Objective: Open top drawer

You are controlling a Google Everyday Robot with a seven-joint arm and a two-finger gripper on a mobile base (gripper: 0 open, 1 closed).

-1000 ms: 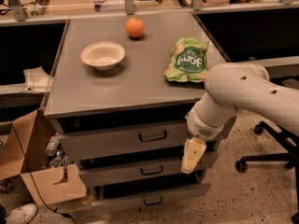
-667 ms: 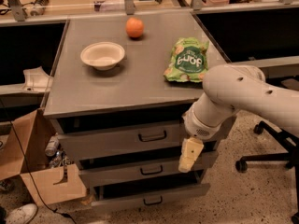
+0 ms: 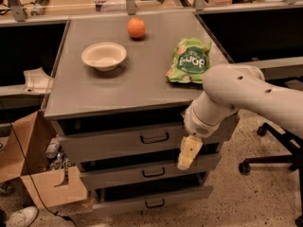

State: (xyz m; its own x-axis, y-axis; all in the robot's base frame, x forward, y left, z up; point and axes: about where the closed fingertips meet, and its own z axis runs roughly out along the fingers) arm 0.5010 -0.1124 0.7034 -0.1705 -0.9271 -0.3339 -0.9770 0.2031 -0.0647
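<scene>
The top drawer (image 3: 113, 143) is the grey front just under the cabinet top, with a black bar handle (image 3: 154, 137) mid-front. It stands a little way out from the cabinet. My gripper (image 3: 186, 154) hangs from the white arm (image 3: 236, 96) to the right of the handle, in front of the drawer's right end, with its cream fingers pointing down over the middle drawer (image 3: 142, 172). It touches nothing that I can see.
On the cabinet top (image 3: 123, 86) are a cream bowl (image 3: 103, 56), an orange (image 3: 136, 28) and a green snack bag (image 3: 189, 60). The lowest drawer (image 3: 151, 203) is below. A cardboard box (image 3: 35, 167) stands at left, an office chair base (image 3: 270, 148) at right.
The arm and gripper have shifted slightly to the left, closer to the drawer handle. The drawers have not visibly moved.
</scene>
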